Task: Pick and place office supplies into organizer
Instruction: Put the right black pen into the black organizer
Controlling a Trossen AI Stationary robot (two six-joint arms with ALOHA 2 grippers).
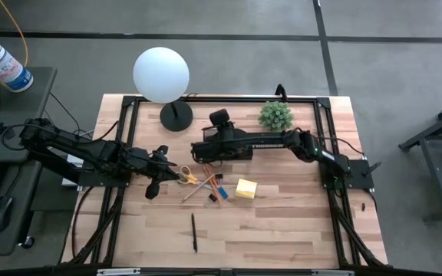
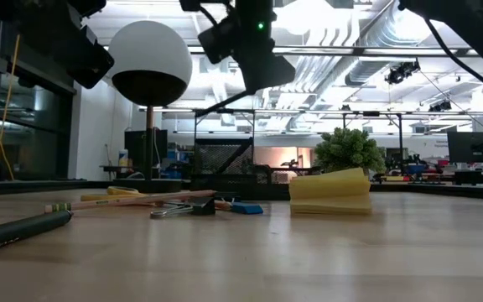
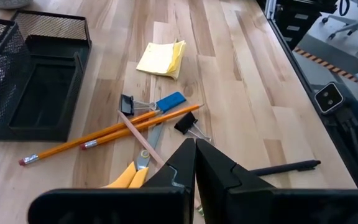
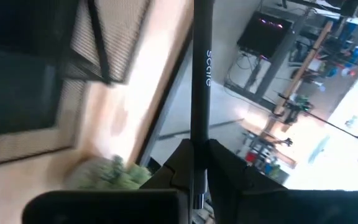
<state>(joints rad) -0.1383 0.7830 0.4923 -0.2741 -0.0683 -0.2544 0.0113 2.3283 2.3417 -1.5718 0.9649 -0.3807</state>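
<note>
Left gripper (image 1: 162, 153) hovers pressed together and empty beside the yellow-handled scissors (image 1: 186, 176). Just past them lie crossed orange pencils (image 3: 114, 129), a blue eraser (image 3: 169, 101), black clips (image 3: 186, 123) and the sticky-note pad (image 1: 245, 188); one black pen (image 1: 194, 232) lies apart, nearer the front edge. Right gripper (image 4: 199, 163) pinches another pen (image 4: 200, 68) over the mesh organizer (image 1: 222, 151). Judgement: keep that pen upright over the taller section and lower it before letting go. Lamp base (image 1: 176, 116) and plant (image 1: 275, 115) crowd the back edge; the front boards give open room.
</note>
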